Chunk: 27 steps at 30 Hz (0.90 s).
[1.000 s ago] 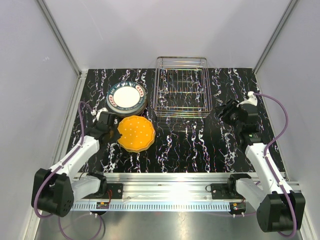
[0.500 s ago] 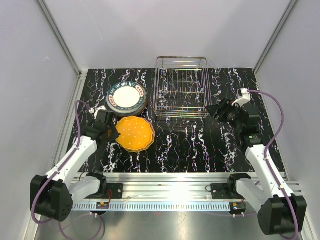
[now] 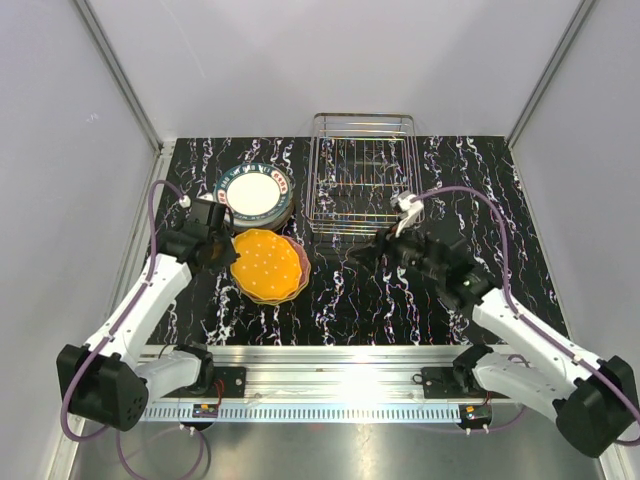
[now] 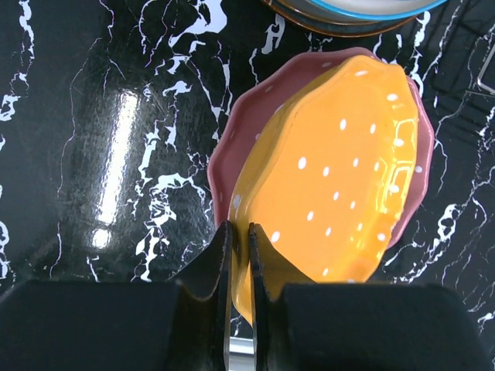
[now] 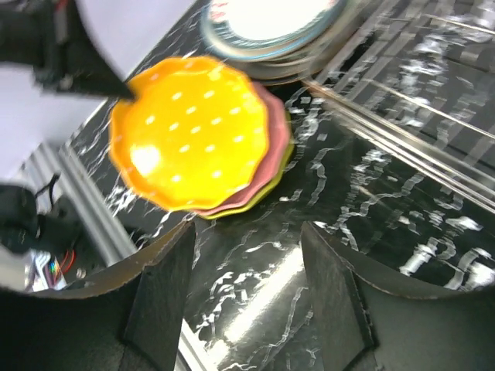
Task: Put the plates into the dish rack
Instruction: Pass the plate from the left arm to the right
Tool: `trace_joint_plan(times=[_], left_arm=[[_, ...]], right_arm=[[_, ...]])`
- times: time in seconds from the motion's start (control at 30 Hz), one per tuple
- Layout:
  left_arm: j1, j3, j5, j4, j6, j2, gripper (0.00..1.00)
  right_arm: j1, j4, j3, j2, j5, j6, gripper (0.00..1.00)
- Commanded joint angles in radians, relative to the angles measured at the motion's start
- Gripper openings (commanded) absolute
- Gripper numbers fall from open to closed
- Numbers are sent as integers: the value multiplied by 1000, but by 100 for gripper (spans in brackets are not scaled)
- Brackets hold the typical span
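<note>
The left gripper [image 4: 239, 259] is closed on the rim of the orange plate [image 3: 268, 264], at the side far from the dish rack [image 3: 362, 175]. This plate is tilted over a pink plate [image 4: 232, 147]. The right gripper [image 3: 385, 248] hangs open and empty, just before the dish rack.

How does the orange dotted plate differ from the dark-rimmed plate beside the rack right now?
The orange plate has a scalloped edge and white dots; the dark-rimmed plate is round with a white centre. The orange plate is tipped up off the pink plate; the dark-rimmed plate lies flat on its stack. The left pincer pinches the orange plate's edge; nothing touches the dark-rimmed plate. Both are outside the dish rack.
</note>
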Motion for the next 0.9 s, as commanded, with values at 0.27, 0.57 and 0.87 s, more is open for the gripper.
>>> trace_joint_plan(times=[0.27, 0.57, 0.87], left_arm=[[-2, 106, 44, 8, 4, -16, 0], [-2, 151, 50, -21, 5, -2, 0], [-2, 163, 43, -48, -18, -5, 0]], right_arm=[[618, 240, 64, 155, 505, -254, 68], [804, 450, 162, 464, 749, -392, 72], [861, 489, 288, 678, 789, -463, 76]])
